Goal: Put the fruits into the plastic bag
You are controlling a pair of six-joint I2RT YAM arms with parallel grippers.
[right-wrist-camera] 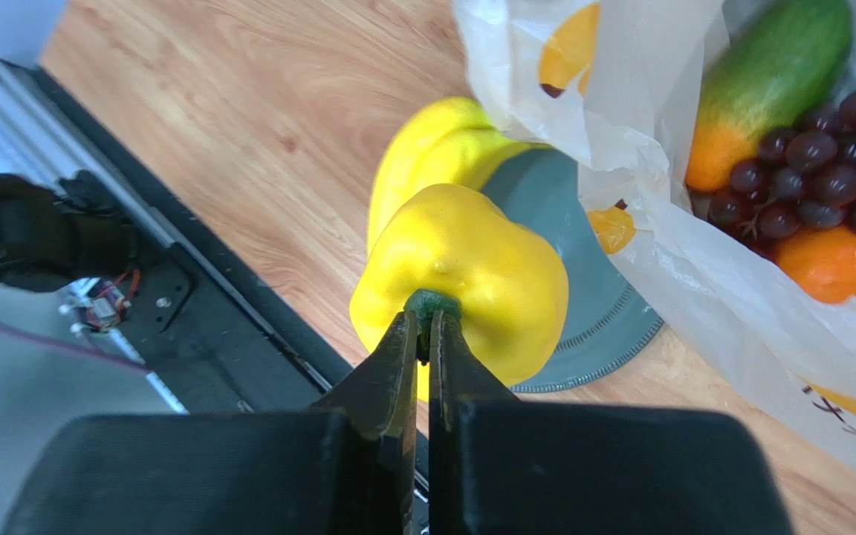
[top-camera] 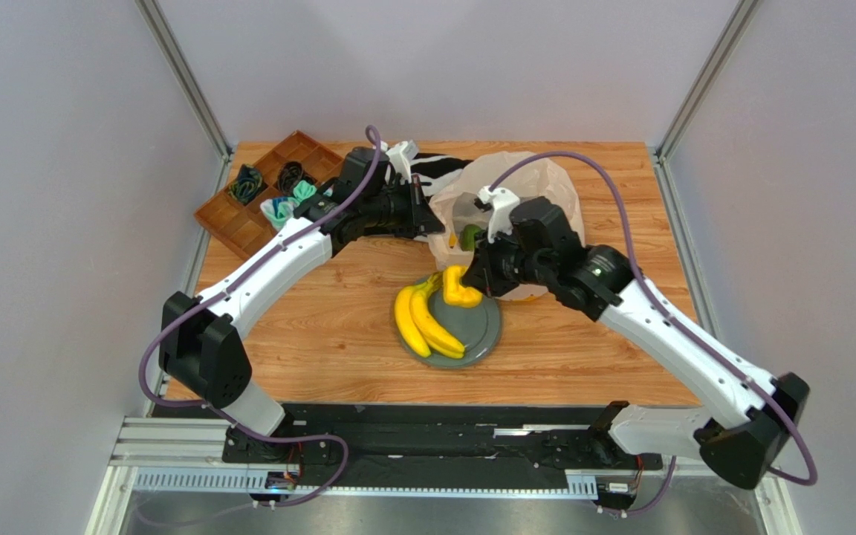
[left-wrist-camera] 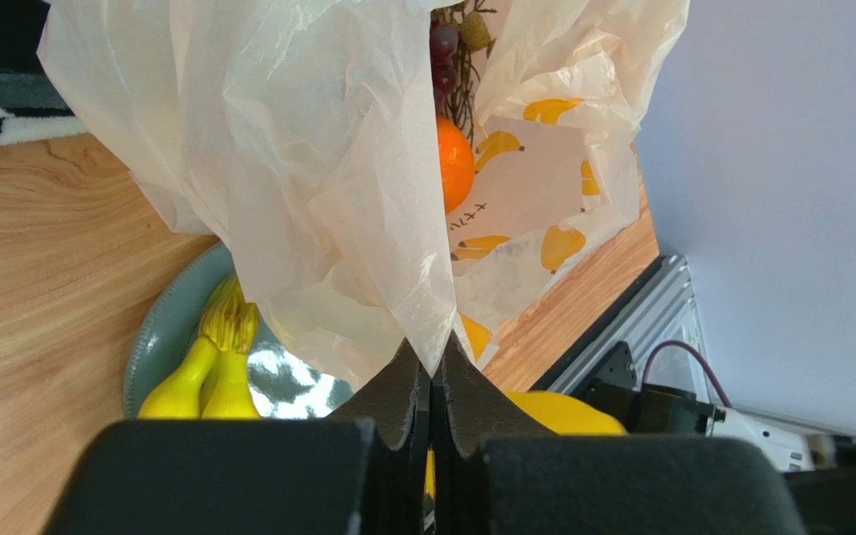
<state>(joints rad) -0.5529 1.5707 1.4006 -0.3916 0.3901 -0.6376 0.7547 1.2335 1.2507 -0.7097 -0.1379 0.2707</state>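
Observation:
My right gripper is shut on the green stem of the small yellow fruit, holding it well above the grey plate. A bunch of yellow bananas lies on that plate. My left gripper is shut on the rim of the plastic bag and holds it up at the plate's far side. Inside the bag lie an orange, dark purple grapes and an orange-green fruit. In the top view the bag bulges behind the right wrist.
A brown compartment tray with small dark and teal items stands at the back left. A zebra-striped cloth lies to the left of the bag. The black rail runs along the near table edge.

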